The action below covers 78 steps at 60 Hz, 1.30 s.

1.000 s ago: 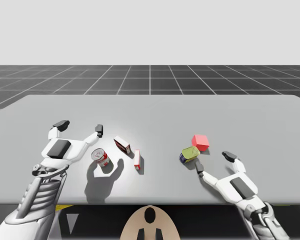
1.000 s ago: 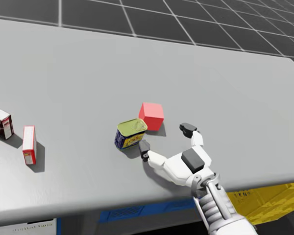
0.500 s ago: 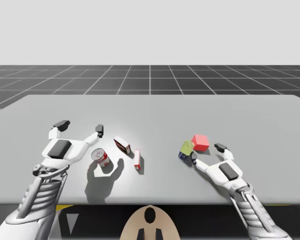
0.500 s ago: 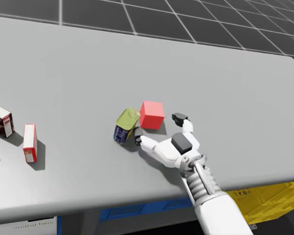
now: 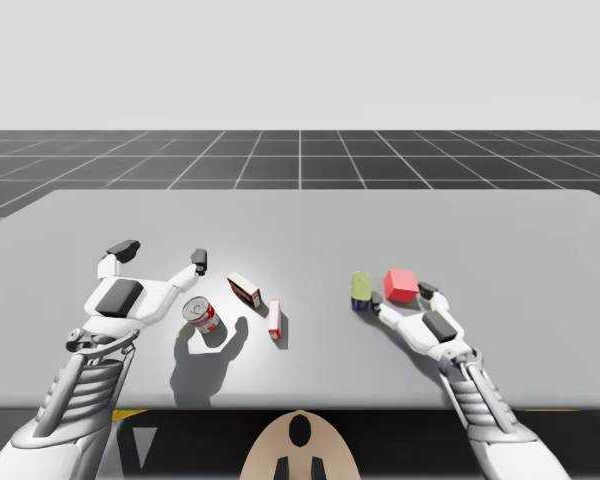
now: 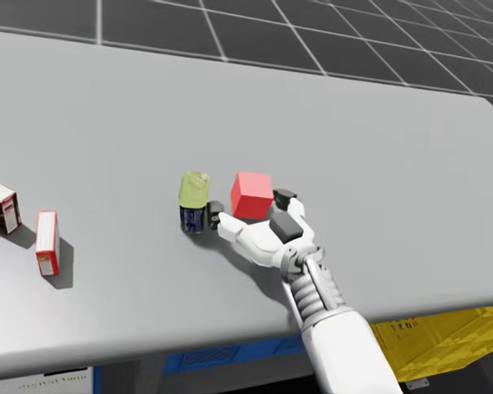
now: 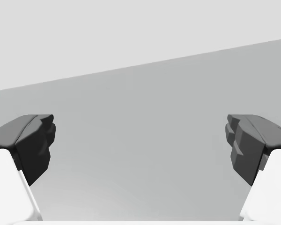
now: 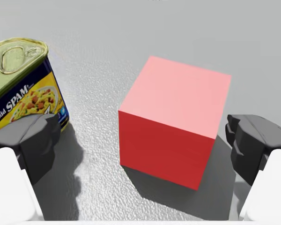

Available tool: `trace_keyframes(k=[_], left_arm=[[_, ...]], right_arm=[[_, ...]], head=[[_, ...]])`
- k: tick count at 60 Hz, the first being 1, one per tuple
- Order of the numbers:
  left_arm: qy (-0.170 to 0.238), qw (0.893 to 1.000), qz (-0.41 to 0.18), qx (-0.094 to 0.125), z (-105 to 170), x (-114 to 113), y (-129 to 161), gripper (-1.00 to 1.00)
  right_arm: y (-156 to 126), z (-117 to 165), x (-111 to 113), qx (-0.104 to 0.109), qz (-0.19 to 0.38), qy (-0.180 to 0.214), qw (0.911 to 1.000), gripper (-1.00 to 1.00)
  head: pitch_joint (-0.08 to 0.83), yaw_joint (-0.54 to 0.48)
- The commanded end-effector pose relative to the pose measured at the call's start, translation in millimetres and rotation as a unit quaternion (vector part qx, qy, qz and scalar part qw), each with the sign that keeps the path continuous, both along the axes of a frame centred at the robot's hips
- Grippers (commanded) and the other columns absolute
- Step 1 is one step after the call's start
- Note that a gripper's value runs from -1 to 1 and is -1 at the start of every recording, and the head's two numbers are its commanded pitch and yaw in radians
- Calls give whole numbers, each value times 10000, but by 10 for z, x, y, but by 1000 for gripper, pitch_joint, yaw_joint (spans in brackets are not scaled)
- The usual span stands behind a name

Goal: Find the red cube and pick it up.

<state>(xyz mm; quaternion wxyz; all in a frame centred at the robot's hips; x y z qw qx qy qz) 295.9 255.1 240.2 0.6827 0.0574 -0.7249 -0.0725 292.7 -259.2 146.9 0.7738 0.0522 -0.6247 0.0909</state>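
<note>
Red solid cube (image 8: 171,122): right half of the grey bench (image 5: 540,230), nearer its front edge.
Right tool (image 8: 141,140): spread, with the cube between its fingers, not pinched.
Change: the right tool has advanced and tipped the blue-and-yellow tin can (image 8: 18,89) on end.
Meaning: I judge it is ready to close.
Left tool (image 7: 140,145): spread and holding nothing.

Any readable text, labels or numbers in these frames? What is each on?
Blue and yellow can: large brand print on its side; not quoted here.
Slim red box, red and white box: print too small to read.
Round red can: label too small to read.
Red cube: no marks.
</note>
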Motion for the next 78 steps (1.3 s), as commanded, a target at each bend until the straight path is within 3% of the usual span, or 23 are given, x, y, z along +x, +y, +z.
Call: trace_keyframes(k=[1, 12, 28, 31, 32, 34, 36, 37, 39, 44, 61, 78], left_arm=[[-2, 10000, -5, 1, 1, 1, -3, -1000], [0, 10000, -17, 1, 1, 0, -6, -1000], [14, 10000, -36, 15, -2, 0, -17, -1000], [19, 10000, -37, 19, -3, -2, -18, -1000], [20, 10000, -35, 21, -4, -1, -18, -1000], [25, 10000, -34, 20, -4, -1, -17, -1000], [29, 10000, -33, 20, -5, -2, -18, -1000], [32, 10000, -33, 21, -5, -1, -18, -1000], [35, 10000, -32, 20, -5, -3, -19, -1000], [41, 10000, -36, 22, -7, -2, -20, -1000], [53, 10000, -28, 19, -10, -6, -23, -1000], [60, 10000, -19, 16, -15, -7, -23, -1000]], right_arm=[[110, 48, 125, 305, -116, -5, 9995, -1000], [128, 61, 215, 417, -303, 20, 9987, -1000], [108, 40, 262, 198, -549, -87, 9983, -1000], [109, 33, 262, 189, -543, -67, 9983, -890], [111, 23, 258, 85, -580, -108, 9982, -670], [111, 17, 256, 52, -585, -110, 9982, -487], [113, 6, 249, 1, -610, -114, 9981, -118], [112, -4, 249, -39, -658, -127, 9977, 239], [112, -11, 247, -40, -670, -96, 9977, 702], [109, -28, 240, -59, -687, -47, 9976, 927], [106, -37, 230, -86, -690, -42, 9976, 965], [115, -51, 219, -90, -646, -35, 9979, 965]], head=[[649, -373], [646, -375], [649, -376], [650, -376], [650, -377], [650, -377], [650, -378], [650, -378], [650, -378], [651, -379], [608, -379], [395, -390]])
